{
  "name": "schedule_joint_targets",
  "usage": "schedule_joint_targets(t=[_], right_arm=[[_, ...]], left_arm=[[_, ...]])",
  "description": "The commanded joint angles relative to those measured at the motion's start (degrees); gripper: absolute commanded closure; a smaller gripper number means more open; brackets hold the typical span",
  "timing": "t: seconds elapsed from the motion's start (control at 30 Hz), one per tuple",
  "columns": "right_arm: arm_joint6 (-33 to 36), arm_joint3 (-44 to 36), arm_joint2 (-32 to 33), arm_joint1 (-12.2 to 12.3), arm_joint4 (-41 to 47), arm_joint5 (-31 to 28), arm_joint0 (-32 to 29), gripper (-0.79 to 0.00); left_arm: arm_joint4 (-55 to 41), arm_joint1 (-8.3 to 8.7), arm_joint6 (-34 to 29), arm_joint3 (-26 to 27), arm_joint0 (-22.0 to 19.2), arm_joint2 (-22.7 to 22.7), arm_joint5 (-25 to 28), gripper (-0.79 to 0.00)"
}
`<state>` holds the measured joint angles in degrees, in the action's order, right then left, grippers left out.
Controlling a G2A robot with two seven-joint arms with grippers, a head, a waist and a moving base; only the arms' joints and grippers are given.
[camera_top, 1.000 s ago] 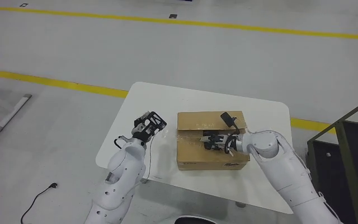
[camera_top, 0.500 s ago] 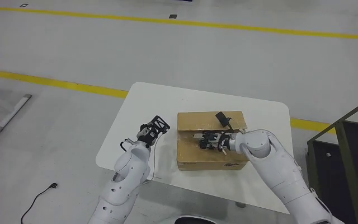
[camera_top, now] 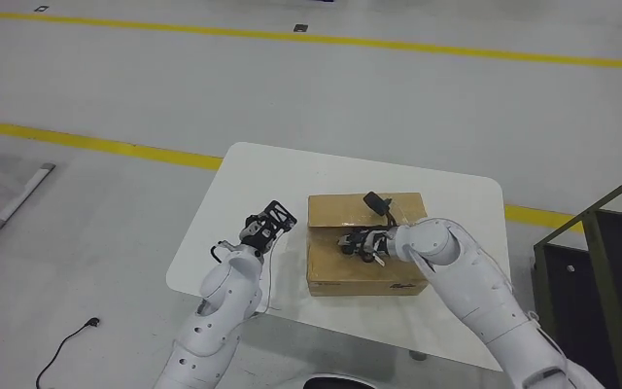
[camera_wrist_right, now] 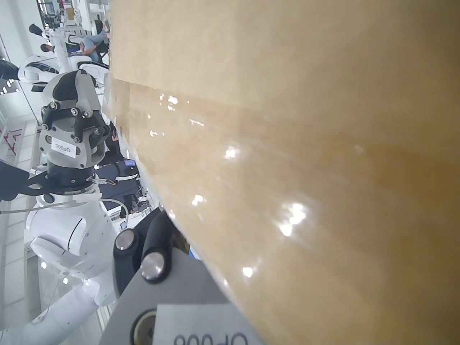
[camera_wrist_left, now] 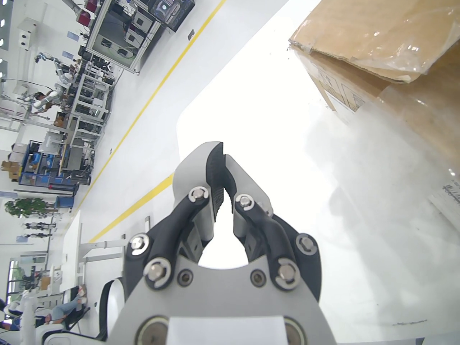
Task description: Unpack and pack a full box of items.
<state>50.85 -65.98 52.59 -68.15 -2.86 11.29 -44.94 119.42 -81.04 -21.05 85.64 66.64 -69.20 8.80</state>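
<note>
A partly open brown cardboard box (camera_top: 335,270) stands on the white table (camera_top: 253,175), right of its middle. Clear tape (camera_wrist_left: 406,62) hangs loose at the box (camera_wrist_left: 377,30) corner nearest my left gripper. My left gripper (camera_top: 275,216) hovers over the bare table just left of the box, shut with nothing between its pads (camera_wrist_left: 215,177). My right gripper (camera_top: 350,243) lies on the box top at the taped seam, left of its middle. In the right wrist view the box (camera_wrist_right: 287,145) surface hides the right gripper's tips, and the left gripper (camera_wrist_right: 77,80) shows beyond the box edge.
The table's rounded edge runs close behind the left gripper. A dark rack (camera_top: 583,263) stands off the table at the far right. Bare table lies beyond and to the right of the box.
My right gripper has slid leftward along the box top seam. My left gripper has shifted slightly toward the box and closed.
</note>
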Motion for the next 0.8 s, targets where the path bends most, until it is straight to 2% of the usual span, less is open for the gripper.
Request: schedule_joint_targets(t=[0.0,0.13,0.17,0.2,0.27,0.47,0.67,0.77], right_arm=[[-0.7,0.2,-0.5,-0.2,-0.4,0.1,0.3,0.000],[-2.1,0.6,-1.0,-0.7,0.1,-0.8,0.5,0.000],[-2.3,0.7,-0.9,-0.8,0.5,-1.3,0.4,0.000],[-2.5,0.6,-0.5,-0.8,1.3,-1.8,0.4,0.000],[-2.7,0.4,0.5,-0.8,2.9,-3.3,0.0,0.000],[-1.4,-2.0,4.7,0.1,5.7,-6.8,-0.9,0.000],[0.3,-3.9,6.9,0.8,6.1,-7.2,-1.9,0.000],[0.4,-4.5,7.6,1.0,6.3,-7.1,-2.4,0.000]], left_arm=[[-0.1,0.05,0.1,0.3,0.2,-0.3,-0.1,0.000],[-0.3,0.16,-0.1,1.3,0.7,-0.8,0.2,0.000],[-0.4,0.18,0.0,1.6,0.8,-0.9,0.3,-0.058],[-0.6,0.22,0.1,2.0,1.0,-1.0,0.6,-0.182],[-0.8,0.32,0.0,3.0,1.4,-1.3,1.4,-0.785],[-3.7,0.74,1.2,8.3,3.1,-2.6,6.3,-0.785],[-10.5,1.05,2.4,14.5,4.9,-2.7,14.6,-0.785],[-13.3,1.07,2.5,15.9,5.1,-1.9,17.4,-0.785]])
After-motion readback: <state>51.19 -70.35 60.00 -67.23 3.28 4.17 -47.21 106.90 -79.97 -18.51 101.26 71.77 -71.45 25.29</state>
